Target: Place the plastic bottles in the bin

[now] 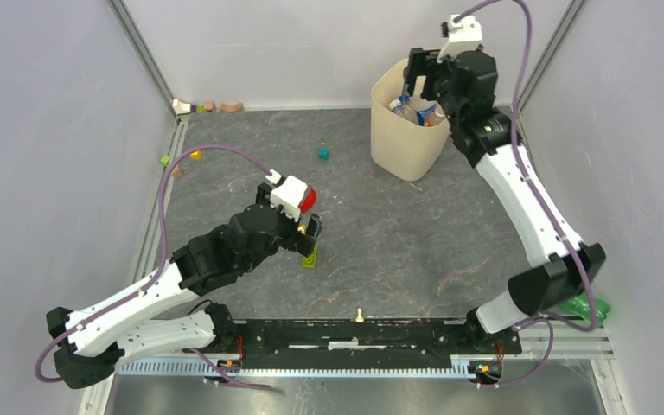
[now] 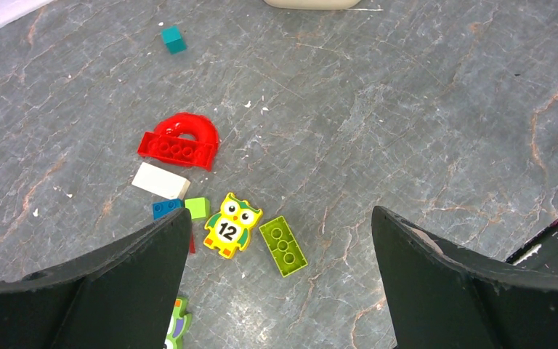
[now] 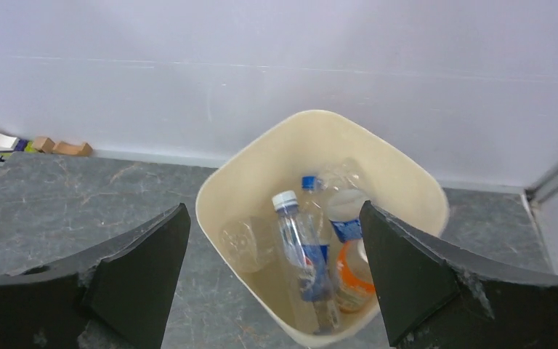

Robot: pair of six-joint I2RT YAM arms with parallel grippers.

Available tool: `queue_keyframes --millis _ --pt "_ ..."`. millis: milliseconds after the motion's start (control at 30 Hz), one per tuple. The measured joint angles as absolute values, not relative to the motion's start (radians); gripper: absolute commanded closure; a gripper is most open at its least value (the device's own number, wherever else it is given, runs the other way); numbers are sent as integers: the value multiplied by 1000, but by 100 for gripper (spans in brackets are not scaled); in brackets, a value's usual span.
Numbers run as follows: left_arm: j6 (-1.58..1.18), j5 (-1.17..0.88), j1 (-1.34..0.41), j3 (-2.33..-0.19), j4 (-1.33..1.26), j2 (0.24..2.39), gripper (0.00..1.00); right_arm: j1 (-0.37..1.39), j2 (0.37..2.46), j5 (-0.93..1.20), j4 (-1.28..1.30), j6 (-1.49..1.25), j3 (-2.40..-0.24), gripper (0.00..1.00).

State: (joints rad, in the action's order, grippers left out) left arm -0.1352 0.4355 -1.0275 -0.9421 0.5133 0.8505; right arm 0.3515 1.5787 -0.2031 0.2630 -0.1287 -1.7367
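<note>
Bin: the cream bin (image 1: 406,143) stands upright at the far right of the desk (image 1: 380,242), close to the back wall.
Bottles: several clear plastic bottles (image 3: 301,247) lie inside the bin, leaning against each other. One has a white cap and a blue label, one a blue cap, one an orange label. A fourth clear one lies against the left wall.
Right fingers: the right fingers (image 3: 138,254) are spread wide and hang above the bin's mouth, pinching nothing. In the wrist view the bin's rim shows between them.
Left fingers: the left fingers (image 2: 138,269) are spread wide too, hang over the middle left of the desk and pinch nothing.
Under the left arm: a red arch brick (image 2: 180,142), a white brick (image 2: 160,180), a yellow owl tile (image 2: 231,225) marked 12 and a green brick (image 2: 282,246) lie close together on the desk. The owl tile and the green brick lie just beside each other.
Teal cube: a teal cube (image 2: 174,38) sits alone, well apart from the bricks, left of the bin.
Far left corner: a few small blocks (image 1: 207,107) lie along the back wall.
</note>
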Motion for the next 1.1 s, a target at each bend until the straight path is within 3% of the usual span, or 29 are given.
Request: queue_keyframes --millis 233,500,767,1000,1100 --pt "-138 437 -1027 -963 499 897 0 351 1262 -314 215 -171 -1372 2" --pt "-206 445 -1013 -1156 504 1072 0 341 971 -586 338 -350 -909 2" --pt "-300 563 -1006 -1726 540 1514 0 328 860 -793 606 -676 -799 2" --pt "-330 642 -956 -2431 657 2069 1 326 799 -908 896 -978 -801 2" --pt "-331 646 -926 -2565 668 2227 5 326 799 -946 1022 -1101 -812 2"
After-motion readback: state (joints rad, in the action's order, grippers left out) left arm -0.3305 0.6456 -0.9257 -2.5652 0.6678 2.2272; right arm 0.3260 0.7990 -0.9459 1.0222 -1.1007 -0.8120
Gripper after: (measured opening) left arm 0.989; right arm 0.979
